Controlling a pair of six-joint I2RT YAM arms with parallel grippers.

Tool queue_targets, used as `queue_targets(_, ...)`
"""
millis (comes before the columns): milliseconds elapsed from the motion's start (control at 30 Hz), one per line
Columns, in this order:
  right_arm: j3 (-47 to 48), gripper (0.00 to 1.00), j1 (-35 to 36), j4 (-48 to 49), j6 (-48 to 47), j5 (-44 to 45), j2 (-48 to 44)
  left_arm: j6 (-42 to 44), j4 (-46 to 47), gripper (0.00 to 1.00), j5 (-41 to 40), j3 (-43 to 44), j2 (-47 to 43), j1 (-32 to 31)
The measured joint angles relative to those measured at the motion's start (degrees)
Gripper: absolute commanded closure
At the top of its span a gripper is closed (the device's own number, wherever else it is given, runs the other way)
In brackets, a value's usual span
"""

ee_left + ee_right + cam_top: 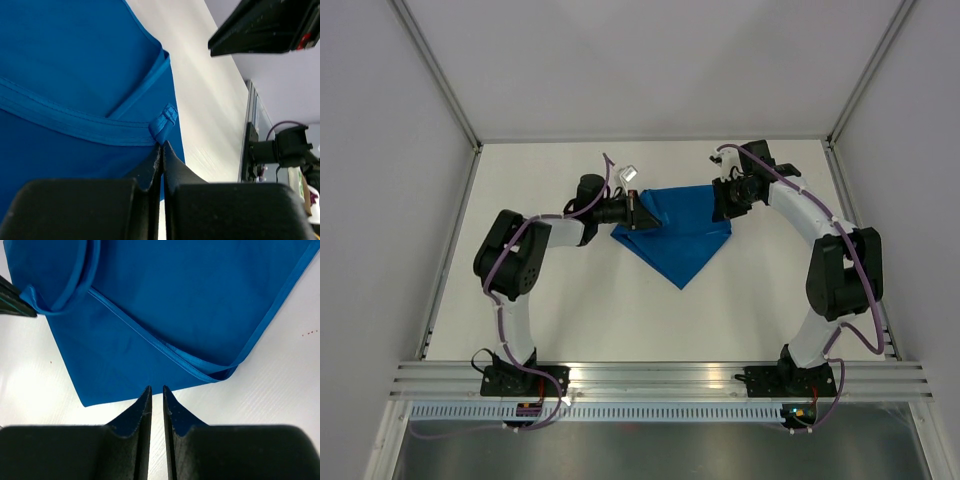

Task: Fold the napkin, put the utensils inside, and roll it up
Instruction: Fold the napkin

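Note:
The bright blue napkin (678, 235) lies folded into a rough triangle on the white table, its point towards the arms. My left gripper (638, 212) is shut on the napkin's left corner; in the left wrist view the hemmed corner (164, 125) sticks out just past the closed tips (162, 146). My right gripper (725, 203) hovers at the napkin's right corner. In the right wrist view its tips (156, 390) stand a narrow gap apart, empty, just short of the napkin's edge (150, 340). The knife is out of view.
The left gripper's fingertip (15, 302) shows at the left edge of the right wrist view. The right arm (265, 25) shows in the left wrist view. Grey walls enclose the table (570, 310); a metal rail (660, 378) runs along its near edge.

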Motion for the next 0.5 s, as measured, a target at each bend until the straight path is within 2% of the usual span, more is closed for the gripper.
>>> queue_targets(500,0.0,0.81,0.6,-0.1,-0.2,0.8,0.4,14.4,-14.8,0.98,3.5,1.9,0.6,-4.2)
